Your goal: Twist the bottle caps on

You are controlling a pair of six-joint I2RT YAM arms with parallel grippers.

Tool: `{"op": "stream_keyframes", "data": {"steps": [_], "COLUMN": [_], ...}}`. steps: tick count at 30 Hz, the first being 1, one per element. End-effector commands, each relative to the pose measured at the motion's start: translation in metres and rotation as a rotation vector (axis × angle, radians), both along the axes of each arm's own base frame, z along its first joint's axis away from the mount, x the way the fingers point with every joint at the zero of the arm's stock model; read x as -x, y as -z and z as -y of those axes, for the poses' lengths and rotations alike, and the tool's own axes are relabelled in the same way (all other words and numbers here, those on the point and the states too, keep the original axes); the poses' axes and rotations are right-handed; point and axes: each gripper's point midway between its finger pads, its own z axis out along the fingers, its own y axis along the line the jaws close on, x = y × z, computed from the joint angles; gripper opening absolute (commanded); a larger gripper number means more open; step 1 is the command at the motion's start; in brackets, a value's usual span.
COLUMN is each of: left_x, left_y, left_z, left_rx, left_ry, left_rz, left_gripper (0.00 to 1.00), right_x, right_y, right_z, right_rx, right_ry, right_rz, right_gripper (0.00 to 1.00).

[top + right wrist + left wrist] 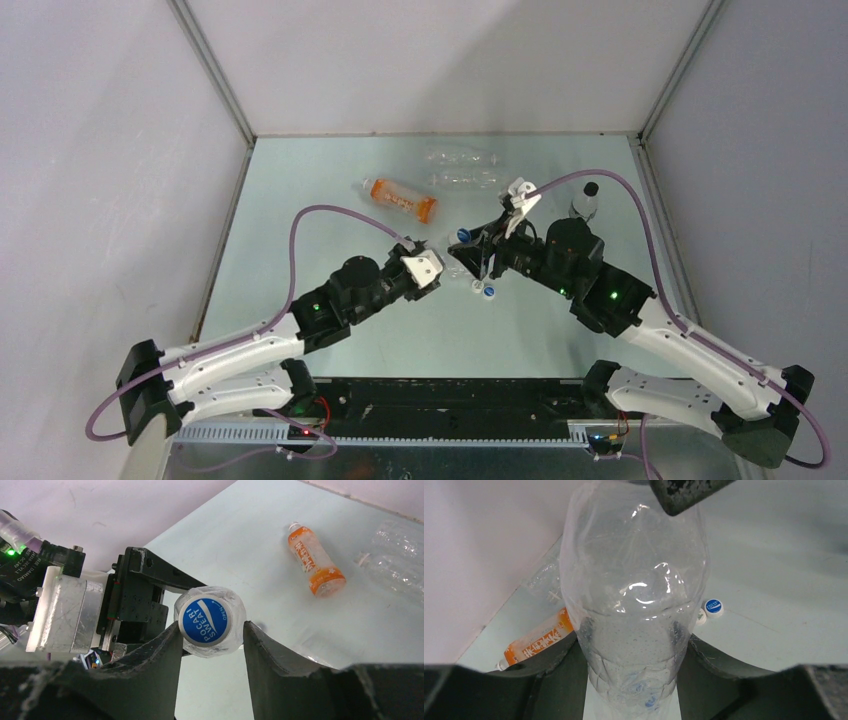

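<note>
Pale tabletop (320, 170), left hand (634, 647) clamping crinkled clear bottle (634, 580), right hand (211, 626) flanking round blue cap (205, 620), grip unclear.

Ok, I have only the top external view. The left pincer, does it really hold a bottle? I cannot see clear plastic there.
Observer: Yes. The left wrist view shows the left pincer closed around the body of a clear bottle.
Operator: And the cap, where is it?
Observer: In the right wrist view a blue cap sits on the bottle's end, between the fingers of the right pincer. Whether they press it, I cannot tell.
Operator: Is something written on it?
Observer: Yes, white letters: POCARI SWEAT.
</note>
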Motion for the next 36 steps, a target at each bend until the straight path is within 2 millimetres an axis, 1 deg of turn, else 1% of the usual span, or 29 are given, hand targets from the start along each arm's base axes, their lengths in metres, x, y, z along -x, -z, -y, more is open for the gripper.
{"op": "stream_keyframes", "data": {"steps": [1, 2, 3, 6, 13, 17, 19, 21, 22, 23, 24, 25, 26, 27, 28, 29, 30, 31, 33, 35, 36], "left_x": [0.000, 0.001, 0.001, 0.002, 0.004, 0.004, 0.005, 0.006, 0.005, 0.006, 0.006, 0.006, 0.005, 0.005, 0.005, 0.005, 0.004, 0.005, 0.005, 0.006, 0.006], "left_y": [-0.031, -0.031, -0.031, -0.030, -0.029, -0.029, -0.029, -0.028, -0.029, -0.030, -0.030, -0.030, -0.031, -0.031, -0.031, -0.031, -0.032, -0.033, -0.034, -0.036, -0.037], "left_z": [0.009, 0.010, 0.011, 0.014, 0.018, 0.020, 0.021, 0.023, 0.024, 0.024, 0.025, 0.024, 0.024, 0.024, 0.023, 0.022, 0.022, 0.021, 0.021, 0.020, 0.019], "left_rx": [0.159, 0.162, 0.163, 0.169, 0.185, 0.187, 0.192, 0.198, 0.201, 0.208, 0.211, 0.218, 0.221, 0.228, 0.231, 0.239, 0.245, 0.254, 0.265, 0.280, 0.287], "left_ry": [-0.002, 0.003, 0.005, 0.014, 0.028, 0.033, 0.038, 0.045, 0.045, 0.045, 0.046, 0.043, 0.039, 0.036, 0.032, 0.028, 0.024, 0.023, 0.020, 0.017, 0.017], "left_rz": [0.007, 0.003, 0.001, -0.013, -0.031, -0.036, -0.040, -0.046, -0.047, -0.051, -0.053, -0.057, -0.059, -0.063, -0.064, -0.069, -0.071, -0.074, -0.083, -0.085, -0.085], "left_gripper": [0.11, 0.11, 0.12, 0.12, 0.12, 0.13, 0.13, 0.14, 0.15, 0.17, 0.20, 0.21, 0.24, 0.26, 0.31, 0.35, 0.46, 0.50, 0.65, 0.72, 0.73], "right_x": [-0.009, -0.009, -0.009, -0.010, -0.014, -0.016, -0.017, -0.018, -0.019, -0.019, -0.019, -0.020, -0.020, -0.020, -0.021, -0.021, -0.022, -0.023, -0.024, -0.025, -0.026], "right_y": [-0.014, -0.020, -0.019, -0.029, -0.039, -0.042, -0.043, -0.043, -0.042, -0.042, -0.041, -0.040, -0.040, -0.038, -0.039, -0.037, -0.038, -0.036, -0.036, -0.036, -0.037], "right_z": [-0.003, -0.004, -0.005, -0.006, -0.004, -0.003, -0.003, -0.004, -0.005, -0.005, -0.005, -0.005, -0.004, -0.004, -0.002, -0.001, 0.001, 0.003, 0.007, 0.010, 0.013], "right_rx": [-0.076, -0.102, -0.110, -0.166, -0.216, -0.226, -0.229, -0.228, -0.221, -0.217, -0.213, -0.205, -0.202, -0.195, -0.195, -0.186, -0.184, -0.173, -0.167, -0.163, -0.163], "right_ry": [0.044, 0.041, 0.041, 0.048, 0.073, 0.086, 0.089, 0.089, 0.089, 0.088, 0.087, 0.087, 0.089, 0.089, 0.095, 0.096, 0.097, 0.100, 0.103, 0.102, 0.106], "right_rz": [0.049, 0.067, 0.070, 0.109, 0.152, 0.161, 0.168, 0.173, 0.175, 0.179, 0.183, 0.189, 0.194, 0.200, 0.204, 0.209, 0.214, 0.216, 0.217, 0.220, 0.224], "right_gripper": [0.50, 0.50, 0.50, 0.50, 0.50, 0.47, 0.45, 0.40, 0.33, 0.30, 0.23, 0.19, 0.12, 0.08, 0.01, 0.00, 0.00, 0.00, 0.00, 0.00, 0.00]}}
